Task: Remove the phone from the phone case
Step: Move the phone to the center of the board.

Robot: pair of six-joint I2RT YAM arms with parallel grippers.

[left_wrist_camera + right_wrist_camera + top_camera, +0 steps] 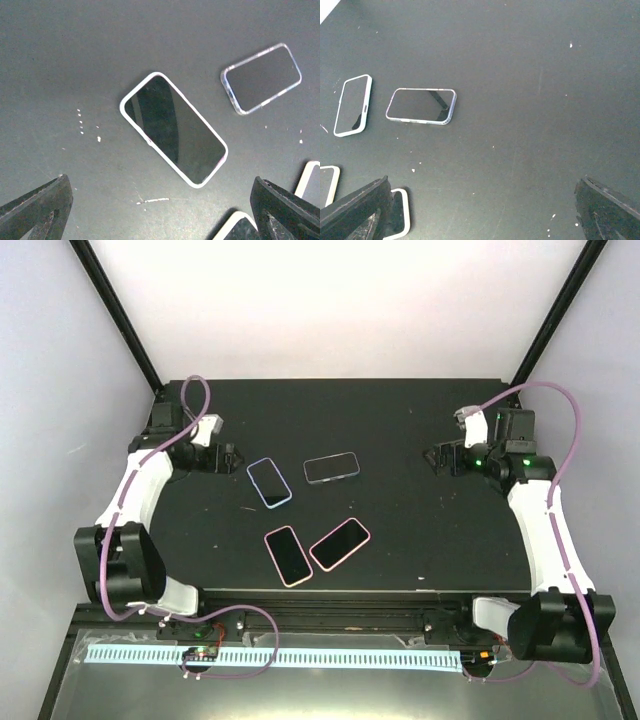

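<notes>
The table (430, 530) is black with small white specks. The blue phone case (270, 483) is pale, the clear phone case (331, 469) looks greyish, the two pink phone cases (288, 556) (340, 544) are light. All screens are black.

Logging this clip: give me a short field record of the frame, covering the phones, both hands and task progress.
surface: black table
phones: four, lying flat, dark screens up
blue-rimmed phone: nearest the left hand
clear-rimmed phone: just right of it, not touching
left pink-rimmed phone: toward the near edge
right pink-rimmed phone: close beside it
left hand: open, empty
right hand: open, empty, well away from all phones
progress: every phone in its case, none grasped
</notes>
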